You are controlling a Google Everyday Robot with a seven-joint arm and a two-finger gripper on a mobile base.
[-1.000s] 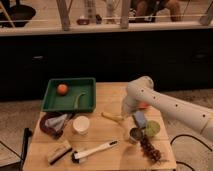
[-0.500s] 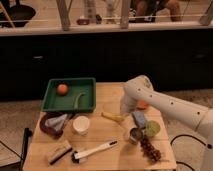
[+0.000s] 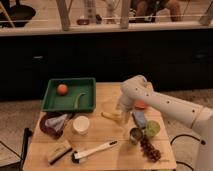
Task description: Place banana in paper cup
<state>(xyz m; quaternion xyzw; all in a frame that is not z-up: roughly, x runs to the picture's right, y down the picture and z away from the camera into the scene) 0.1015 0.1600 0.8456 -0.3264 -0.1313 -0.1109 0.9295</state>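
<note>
The banana (image 3: 109, 116) lies on the wooden table (image 3: 100, 162), right of centre. The white paper cup (image 3: 81, 125) stands upright to its left, a short gap away. My gripper (image 3: 121, 112) hangs from the white arm (image 3: 165, 107) that reaches in from the right. It is low over the right end of the banana, and I cannot tell whether it touches it.
A green tray (image 3: 85, 102) with an orange ball (image 3: 62, 89) sits at the back left. A dark red bowl (image 3: 49, 123), a block (image 3: 58, 152) and a brush (image 3: 95, 150) lie at the front left. A metal can (image 3: 134, 135), a green apple (image 3: 152, 129), grapes (image 3: 150, 150) and a blue object (image 3: 140, 119) crowd the right.
The arm and gripper have moved slightly left, near the right end of the banana. The objects on the table have not moved.
</note>
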